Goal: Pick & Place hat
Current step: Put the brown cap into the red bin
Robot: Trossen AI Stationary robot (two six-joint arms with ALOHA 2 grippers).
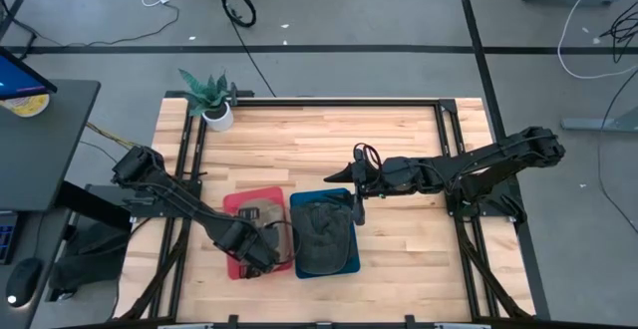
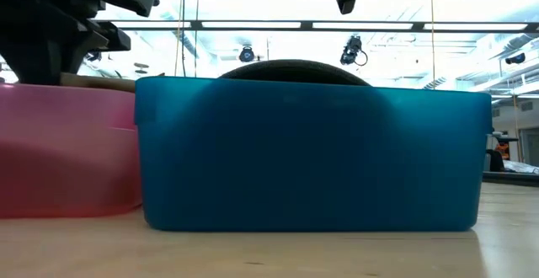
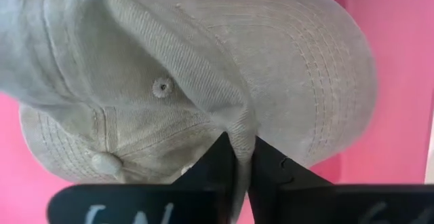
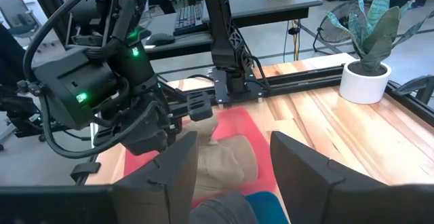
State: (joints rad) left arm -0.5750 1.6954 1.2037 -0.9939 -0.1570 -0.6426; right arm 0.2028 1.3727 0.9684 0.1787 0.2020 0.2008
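Item: tan hat (image 3: 203, 81), lying in the pink tray (image 1: 237, 201) at the lower centre-left of the high view, on the table (image 1: 399, 150). Your left pincer (image 3: 243, 157) was down in that tray with its fingers pressed together on a fold of the hat's cloth near the brim seam; the wrist view showed fabric nipped between the tips, a thin hold. Item: dark hat (image 1: 321, 231), sitting in the blue bin (image 1: 351, 261) just beside the pink tray, its crown showing above the bin's rim in the low view. Your right pincer (image 4: 230, 157) hung above the blue bin's upper edge at mid-frame, fingers spread and holding nothing. Item: potted plant (image 1: 209, 98), upper left of the table, well apart from both arms. Risks, as judged: you held only a pinch of cloth, so the hat could have slipped free on lifting, or sagged and caught the tray wall. The two arms were near each other over adjoining containers; carrying the hat toward the bin could have brought them into contact.
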